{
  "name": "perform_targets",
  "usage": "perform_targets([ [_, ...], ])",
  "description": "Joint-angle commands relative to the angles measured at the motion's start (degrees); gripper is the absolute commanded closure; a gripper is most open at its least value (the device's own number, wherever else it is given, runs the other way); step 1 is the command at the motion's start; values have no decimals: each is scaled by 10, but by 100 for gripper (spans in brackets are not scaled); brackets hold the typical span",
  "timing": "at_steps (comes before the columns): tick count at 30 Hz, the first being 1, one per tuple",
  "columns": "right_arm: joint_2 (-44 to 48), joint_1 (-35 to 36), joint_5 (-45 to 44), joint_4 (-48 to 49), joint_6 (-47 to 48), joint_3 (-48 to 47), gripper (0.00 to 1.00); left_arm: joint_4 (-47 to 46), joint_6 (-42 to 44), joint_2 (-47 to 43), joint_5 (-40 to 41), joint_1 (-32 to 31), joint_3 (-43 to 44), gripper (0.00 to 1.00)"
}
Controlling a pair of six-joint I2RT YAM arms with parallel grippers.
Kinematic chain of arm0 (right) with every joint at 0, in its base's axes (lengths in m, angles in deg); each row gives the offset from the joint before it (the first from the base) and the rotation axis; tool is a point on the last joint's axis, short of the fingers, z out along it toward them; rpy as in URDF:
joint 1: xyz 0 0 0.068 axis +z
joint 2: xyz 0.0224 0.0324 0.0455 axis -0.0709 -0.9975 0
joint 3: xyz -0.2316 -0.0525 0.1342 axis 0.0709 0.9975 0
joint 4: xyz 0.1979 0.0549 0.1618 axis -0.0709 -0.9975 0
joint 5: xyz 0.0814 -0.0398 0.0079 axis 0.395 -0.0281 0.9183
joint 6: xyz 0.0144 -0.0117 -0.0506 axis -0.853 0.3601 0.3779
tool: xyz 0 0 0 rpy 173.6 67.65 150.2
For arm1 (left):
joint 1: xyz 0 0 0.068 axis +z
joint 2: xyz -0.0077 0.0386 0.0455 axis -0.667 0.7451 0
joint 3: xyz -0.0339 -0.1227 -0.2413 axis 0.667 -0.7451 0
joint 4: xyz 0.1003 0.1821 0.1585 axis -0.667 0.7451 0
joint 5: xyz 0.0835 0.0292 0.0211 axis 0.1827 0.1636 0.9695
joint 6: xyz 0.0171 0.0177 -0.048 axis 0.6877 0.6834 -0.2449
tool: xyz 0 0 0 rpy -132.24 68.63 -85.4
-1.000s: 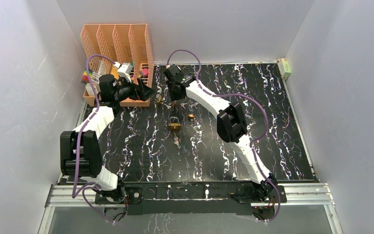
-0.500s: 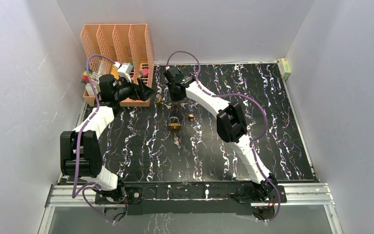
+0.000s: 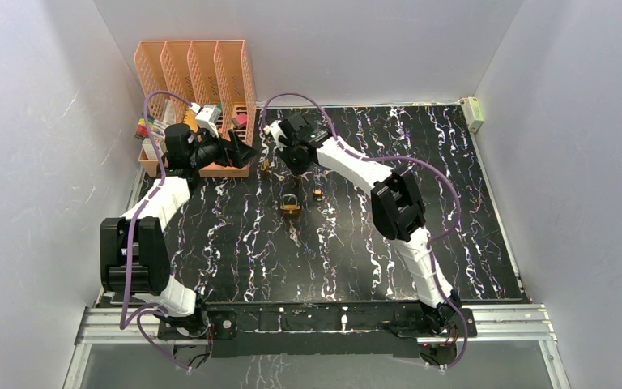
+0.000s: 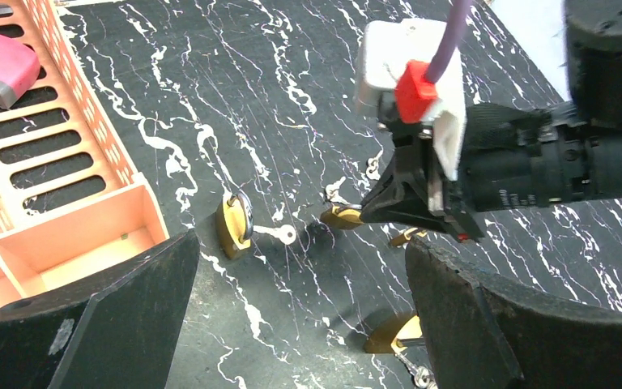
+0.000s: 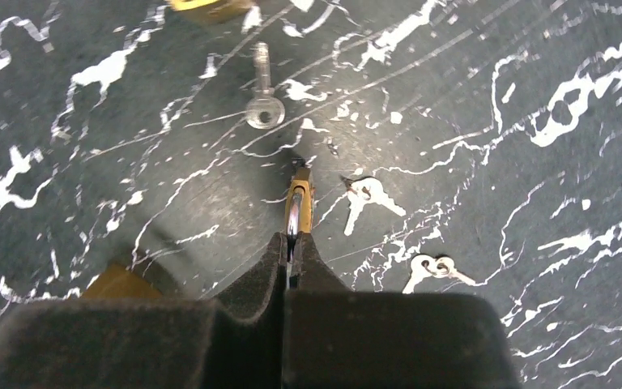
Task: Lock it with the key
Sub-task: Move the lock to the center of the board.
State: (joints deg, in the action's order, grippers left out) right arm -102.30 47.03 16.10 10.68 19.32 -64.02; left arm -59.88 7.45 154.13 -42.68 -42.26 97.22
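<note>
Since a second ago the right arm (image 3: pixel 389 203) has swung its wrist a little to the right. Its cable loop has spread wider, and its jaws have gone from part open to pinched together.

From above, the right gripper (image 3: pixel 291 166) points down at the far middle of the black marbled table (image 3: pixel 470 235). It is just right of a brass padlock (image 3: pixel 266 168) lying near the orange organizer (image 3: pixel 194 73). 2 more locks lie nearer the bases: a larger padlock (image 3: pixel 291 207) with a bunch of keys (image 3: pixel 293 235) just below it, and a small padlock (image 3: pixel 317 194) to its right. The left gripper (image 3: pixel 243 151) hangs by the organizer's front, jaws spread wide and holding nothing.

From the left wrist, framed by its own 2 wide fingers, the right gripper's tips are clamped on a small brass piece (image 4: pixel 340 216) low over the table. The brass padlock by the organizer stands on edge with a silver key (image 4: pixel 277 234) at its side.

From the right wrist, the closed fingers (image 5: pixel 275 259) hold that piece edge on, so I cannot tell whether it is a lock or a key. Loose keys (image 5: pixel 366 197) lie on the table just right of it.
</note>
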Motion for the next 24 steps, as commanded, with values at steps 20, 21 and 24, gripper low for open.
perform_targets([
  [20,69,-23,229,37,156,70,100,9,17,4,1,3,21,2],
  [21,65,-23,226,32,160,67,100,10,18,4,2,3,21,2],
  [24,56,-23,221,20,173,62,100,11,19,4,3,3,21,2],
])
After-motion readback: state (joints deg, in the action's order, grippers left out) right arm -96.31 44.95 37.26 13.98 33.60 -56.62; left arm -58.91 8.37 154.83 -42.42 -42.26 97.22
